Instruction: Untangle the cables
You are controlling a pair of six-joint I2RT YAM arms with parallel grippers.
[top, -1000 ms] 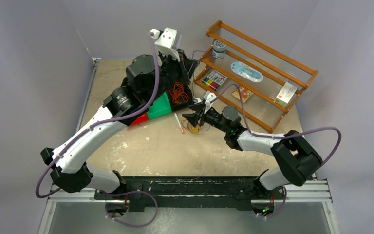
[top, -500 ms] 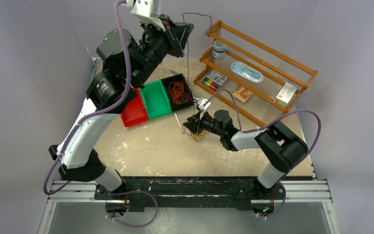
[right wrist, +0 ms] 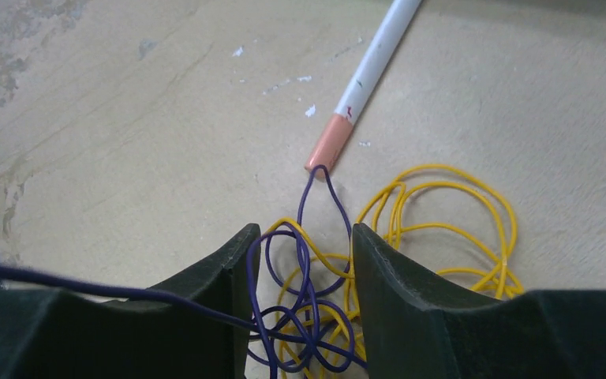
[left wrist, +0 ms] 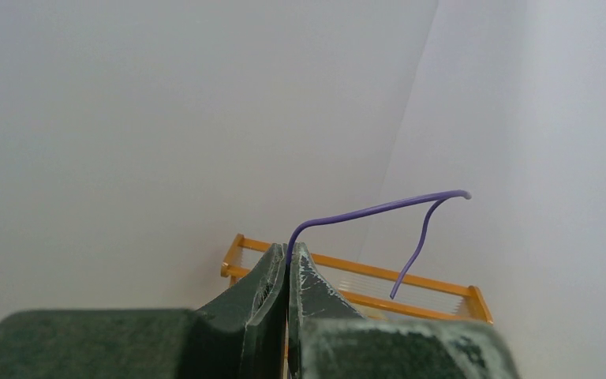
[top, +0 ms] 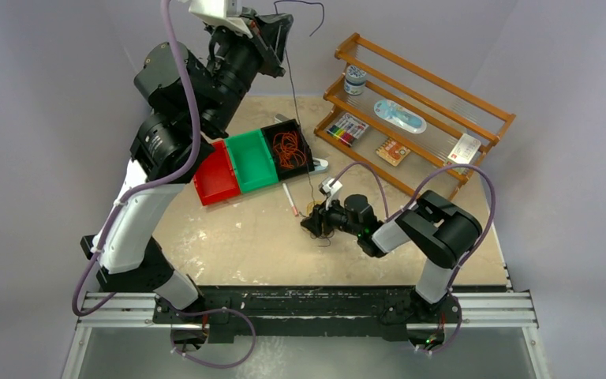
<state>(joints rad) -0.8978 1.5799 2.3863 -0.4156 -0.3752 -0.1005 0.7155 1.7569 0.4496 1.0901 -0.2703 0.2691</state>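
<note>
My left gripper [top: 281, 33] is raised high at the back left, shut on a thin purple wire [left wrist: 379, 209]. The wire's free end curls above the jaws. The rest hangs down to a tangle [top: 318, 213] on the table. There the purple wire [right wrist: 304, 316] is looped through yellow wire coils [right wrist: 442, 205]. My right gripper [top: 312, 224] is low on the table, and in its wrist view [right wrist: 304, 237] the jaws stand apart astride the tangle. Orange wire coils [top: 286, 148] lie in a black bin.
A white pen with a pink cap [right wrist: 367, 71] lies just beyond the tangle. Green [top: 254, 162] and red [top: 217, 178] bins sit beside the black one. A wooden rack [top: 410, 118] holding small items stands at the back right.
My left gripper has risen up and to the left, pulling the purple wire out long. My right gripper has come down to the tangle.
</note>
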